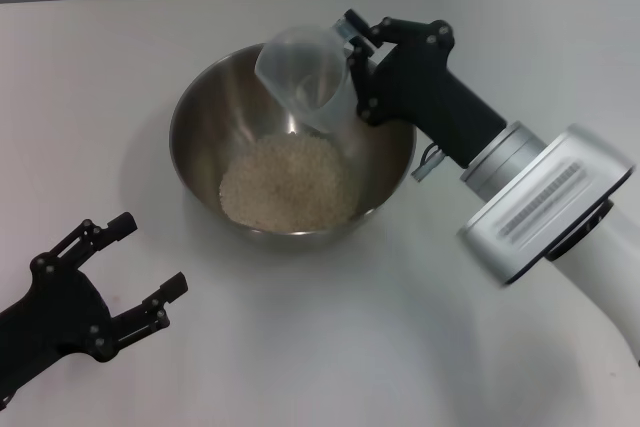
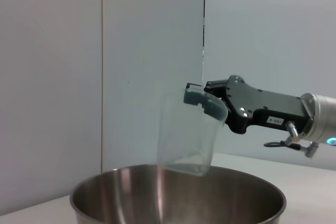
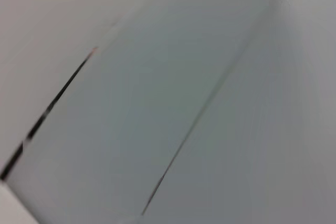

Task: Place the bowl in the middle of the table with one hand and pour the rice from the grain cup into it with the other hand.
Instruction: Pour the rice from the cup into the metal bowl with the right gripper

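**Over the bowl: cup tipped, rice sitting inside**

Over the far rim of the bowl hangs the grain cup, tilted slightly, its open mouth facing up. From the left wrist view the cup looks see-through and pretty much drained, its lower edge just above the bowl's rim. Down in the bottom of the bowl the rice lies in a pale, flattish heap.

The right gripper has its fingers clamped on the cup's edge, coming in from the bowl's right side, with the black wrist and white forearm stretching away from the bowl toward the near right.

The bowl itself sits on the table, roughly mid-table.

Near the bowl's left front, well apart from it, the left gripper rests low over the table with its fingers spread wide and nothing between them.

Beyond the bowl there's a pale panelled wall with a dark seam.
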Controlling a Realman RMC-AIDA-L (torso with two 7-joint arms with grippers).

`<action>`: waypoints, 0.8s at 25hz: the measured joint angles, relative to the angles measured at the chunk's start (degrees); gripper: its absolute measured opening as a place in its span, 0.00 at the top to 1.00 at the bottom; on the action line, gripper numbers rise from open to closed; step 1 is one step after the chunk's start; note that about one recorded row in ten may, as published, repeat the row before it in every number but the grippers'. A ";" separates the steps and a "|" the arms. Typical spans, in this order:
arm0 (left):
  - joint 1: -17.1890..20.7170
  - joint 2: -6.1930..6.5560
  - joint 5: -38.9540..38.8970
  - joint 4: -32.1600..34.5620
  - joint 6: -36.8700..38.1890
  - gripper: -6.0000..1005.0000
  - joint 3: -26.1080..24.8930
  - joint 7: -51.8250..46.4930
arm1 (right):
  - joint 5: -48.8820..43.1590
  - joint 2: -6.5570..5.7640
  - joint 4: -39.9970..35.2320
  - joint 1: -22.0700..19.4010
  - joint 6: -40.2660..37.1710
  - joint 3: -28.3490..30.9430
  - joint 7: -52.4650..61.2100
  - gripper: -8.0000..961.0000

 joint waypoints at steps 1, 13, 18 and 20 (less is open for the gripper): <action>0.00 0.00 0.00 0.00 0.00 0.13 0.00 0.00 | 0.00 -0.02 -0.57 0.18 0.04 0.15 5.40 0.96; 0.05 0.00 -0.01 0.00 0.66 0.13 -0.24 0.24 | -0.55 -0.16 -4.54 1.78 0.21 -1.92 32.78 0.96; 0.01 0.00 0.00 0.00 0.66 0.13 -0.23 0.25 | -0.57 -0.18 -4.58 1.69 0.14 -1.87 32.77 0.96; 0.00 0.00 0.00 0.00 0.67 0.13 -0.20 0.25 | -0.56 -0.18 -4.65 1.51 -0.12 -1.57 32.77 0.96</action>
